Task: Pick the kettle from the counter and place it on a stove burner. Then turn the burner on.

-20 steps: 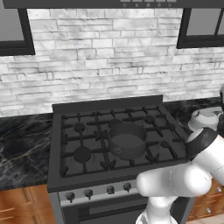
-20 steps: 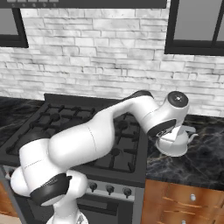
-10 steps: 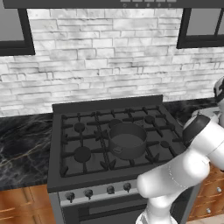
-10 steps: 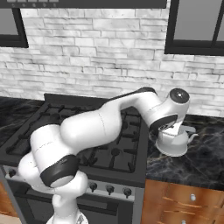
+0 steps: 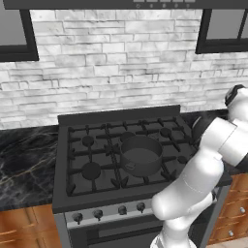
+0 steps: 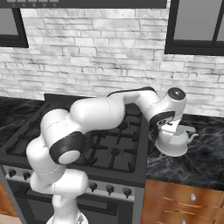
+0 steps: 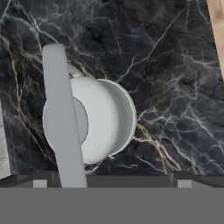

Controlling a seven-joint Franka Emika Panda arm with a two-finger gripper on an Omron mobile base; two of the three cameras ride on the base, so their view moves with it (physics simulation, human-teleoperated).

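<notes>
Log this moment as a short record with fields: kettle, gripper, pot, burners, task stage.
kettle: squat silvery-white metal kettle stands upright on the glossy black veined stone counter, right of the stove; its flat pale handle crosses the lid in the hand view
gripper: two-finger gripper directly above the kettle, close to its top; open
pot: dark grey straight-sided pot sits on the middle of the stove
burners: small round black burner cap at rear left is bare
task stage: kettle not yet lifted
</notes>
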